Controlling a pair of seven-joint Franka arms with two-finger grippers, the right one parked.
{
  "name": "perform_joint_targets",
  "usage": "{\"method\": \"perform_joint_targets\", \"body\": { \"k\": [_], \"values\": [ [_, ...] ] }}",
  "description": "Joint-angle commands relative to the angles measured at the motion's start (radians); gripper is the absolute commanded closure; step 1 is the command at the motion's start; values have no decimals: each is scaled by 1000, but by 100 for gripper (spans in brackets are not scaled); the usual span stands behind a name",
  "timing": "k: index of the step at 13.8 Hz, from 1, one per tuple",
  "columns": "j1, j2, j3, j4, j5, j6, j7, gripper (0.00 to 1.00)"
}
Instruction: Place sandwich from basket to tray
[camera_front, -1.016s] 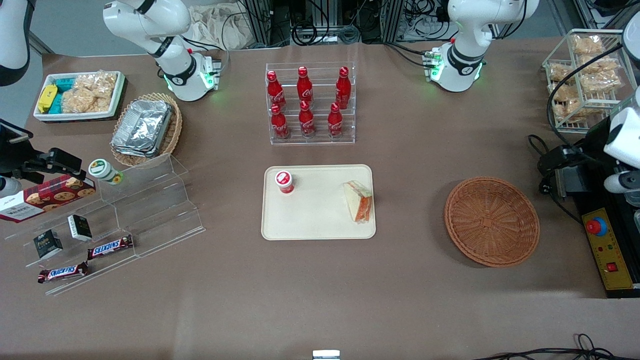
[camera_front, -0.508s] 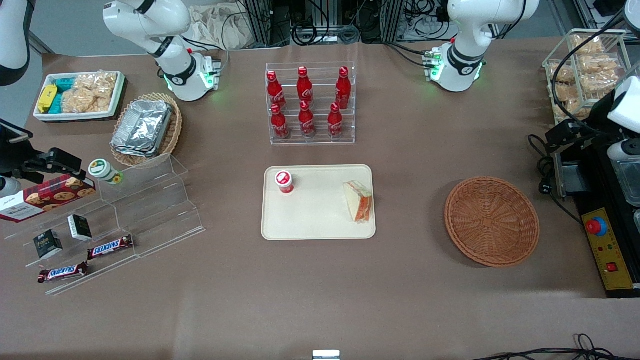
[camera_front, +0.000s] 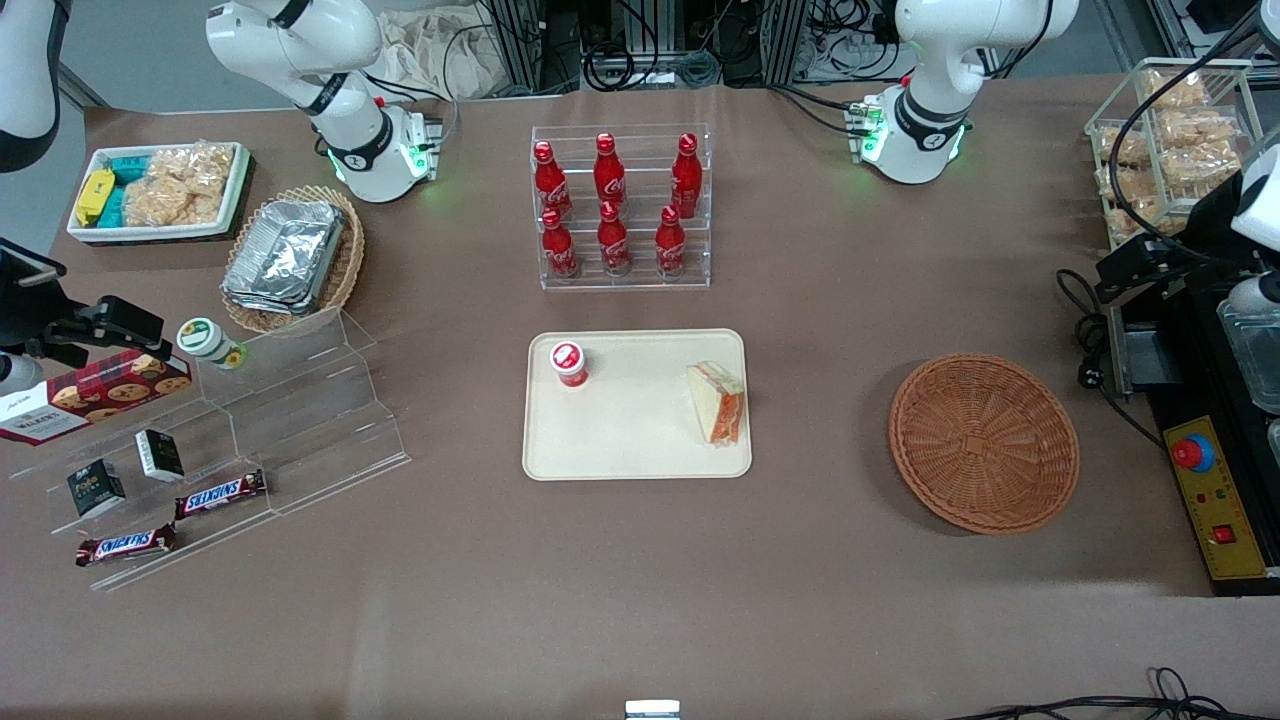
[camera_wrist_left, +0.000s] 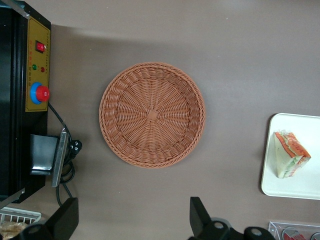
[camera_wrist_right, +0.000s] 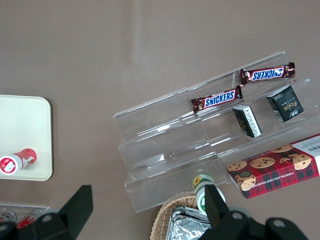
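Your brown desk (camera_front: 640, 600) fills the front view, with everything on it seen from above. Clock directions here are read on that front view, with 12 o'clock at the arm bases.

At 9 o'clock, toward the parked arm's end, stands a clear stepped display stand (camera_front: 300, 420) carrying chocolate bars and small boxes.

At 12 o'clock from the desk's middle is a clear rack (camera_front: 622, 208) of six red bottles in two rows.

The round brown wicker basket (camera_front: 984, 442) lies at 3 o'clock from the middle, toward the working arm's end, with only its woven floor showing inside. A black and yellow control box (camera_front: 1215, 500) sits at 3 o'clock from the basket, at the desk's edge.

The cream rectangular tray (camera_front: 640, 440) lies flat at the desk's middle, well apart from the basket.

Your end effector (camera_wrist_left: 132, 225) is high above the desk at the working arm's end. Its camera looks straight down on the basket, and its two dark fingers (camera_wrist_left: 65, 220) are spread wide, gripping nothing.

The sandwich (camera_front: 717, 402) rests on the tray at its 3 o'clock edge, the side nearest the basket. Its orange-red filling faces the tray's rim.

A small red-lidded cup (camera_front: 569, 363) stands upright on the tray at 10 o'clock, apart from the sandwich.
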Motion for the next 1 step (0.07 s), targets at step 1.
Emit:
{"method": "perform_joint_targets", "body": {
  "k": [1],
  "values": [
    [5, -9, -1, 8, -16, -9, -3, 0]
  ]
}}
